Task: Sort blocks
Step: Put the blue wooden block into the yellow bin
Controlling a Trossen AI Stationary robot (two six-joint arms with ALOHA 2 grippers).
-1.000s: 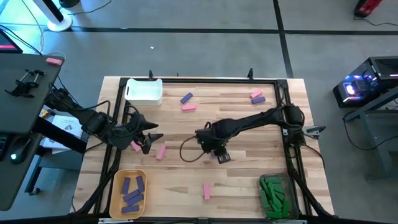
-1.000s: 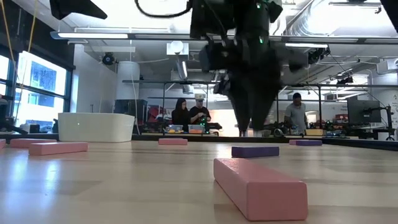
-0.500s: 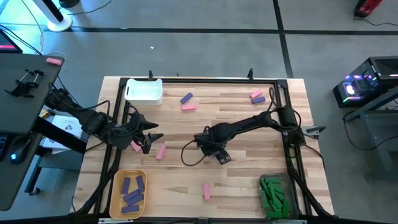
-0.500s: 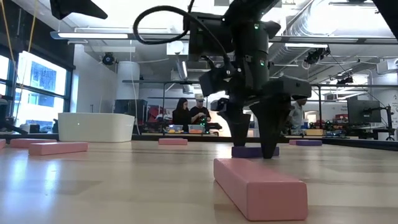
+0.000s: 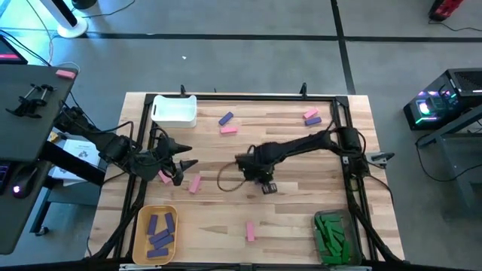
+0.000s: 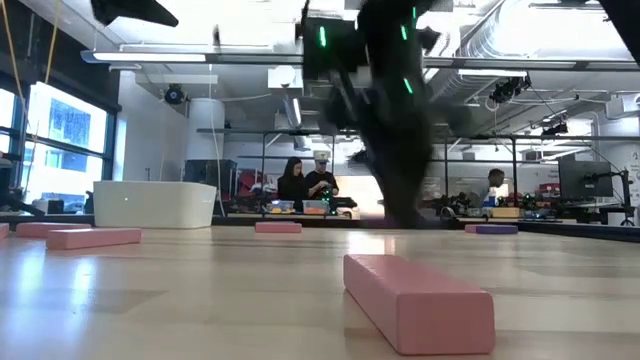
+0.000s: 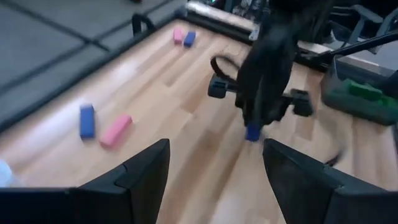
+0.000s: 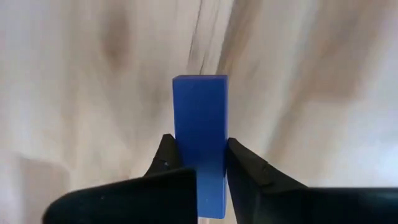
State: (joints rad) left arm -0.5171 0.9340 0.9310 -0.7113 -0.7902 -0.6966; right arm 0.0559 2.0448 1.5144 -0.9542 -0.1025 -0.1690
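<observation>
I see a purple block point(image 8: 199, 155) pinched between the fingers point(image 8: 166, 155) of my right tool point(image 5: 266, 183), lying level at the tips; in the left wrist view it shows as a small stub point(image 7: 252, 132) under the dark arm. The right tool is clenched on that block near the middle of the tabletop point(image 5: 294, 218).

Nearest to that tool, toward the front edge, a pink block point(image 5: 250, 230) lies alone; in the low view it is the big one up close point(image 6: 418, 300). Off to the tool's left side a second pink block point(image 5: 194, 184) lies just beside my left tool point(image 5: 183, 165), and a third point(image 5: 163, 177) sits under that tool's fingers point(image 7: 144, 174). The left tool is released, fingers spread wide, holding nothing, near the left edge.

Toward the back edge from the right tool lie a purple block point(image 5: 225, 118) and a pink one point(image 5: 228, 129) close together, with a white bin point(image 5: 175, 111) farther left. At the back right corner a pink point(image 5: 309, 114) and a purple point(image 5: 314, 120) block touch.

At the front, the yellow bin point(image 5: 140, 226) holds purple blocks point(image 5: 159, 233), and the clear bin point(image 5: 352, 239) on the right holds green blocks point(image 5: 329, 233).

People stand in the room behind the tabletop point(image 6: 305, 180).
</observation>
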